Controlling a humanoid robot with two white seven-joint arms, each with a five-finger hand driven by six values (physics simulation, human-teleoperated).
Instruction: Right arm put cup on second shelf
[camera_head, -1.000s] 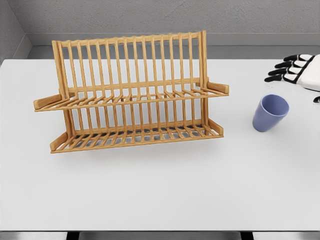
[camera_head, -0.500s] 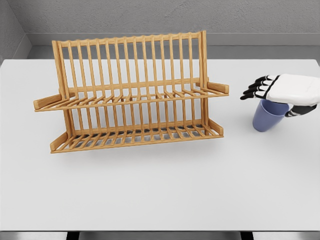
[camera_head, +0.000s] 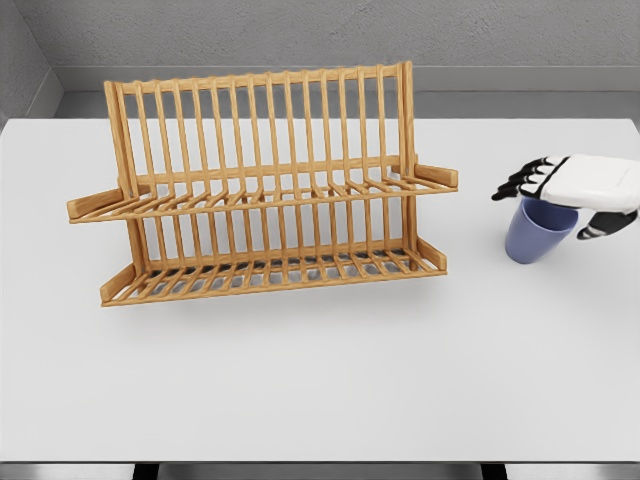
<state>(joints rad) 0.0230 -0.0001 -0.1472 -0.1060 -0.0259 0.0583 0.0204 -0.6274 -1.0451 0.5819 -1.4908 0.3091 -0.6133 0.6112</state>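
Blue cup (camera_head: 535, 240) — upright on the white table (camera_head: 320, 380), off to the right of the wooden dish rack (camera_head: 260, 190), well apart from it. Same spot as a second ago, same way up, mouth open to the top. Not lifted yet.

Big change around it, though. A second ago, right hand (camera_head: 575, 190) far out, farther from the rack than the cup and behind it, with fingers spread. Half a second ago, already moved in over the cup's mouth. Now hanging right over the rim and hiding the far side of it, pulled back a tiny bit away from the rack.

Black fingers (camera_head: 520, 183) reaching out over the rim toward the rack, a little bent, not spread as wide as before. Thumb (camera_head: 605, 226) low down on the cup's side away from the rack. Looks like a hand getting ready to pinch — not closed around the cup yet, as far as can be seen. Hard to tell if touching the rim or just above it.

So, for the job: reaching part about done, grabbing part just starting. After that, a lift and a carry over to the rack. Top shelf (camera_head: 270, 195) and bottom shelf (camera_head: 270, 272) both bare, and no cup on either. Most of the job left to do.

No left arm anywhere in the picture.
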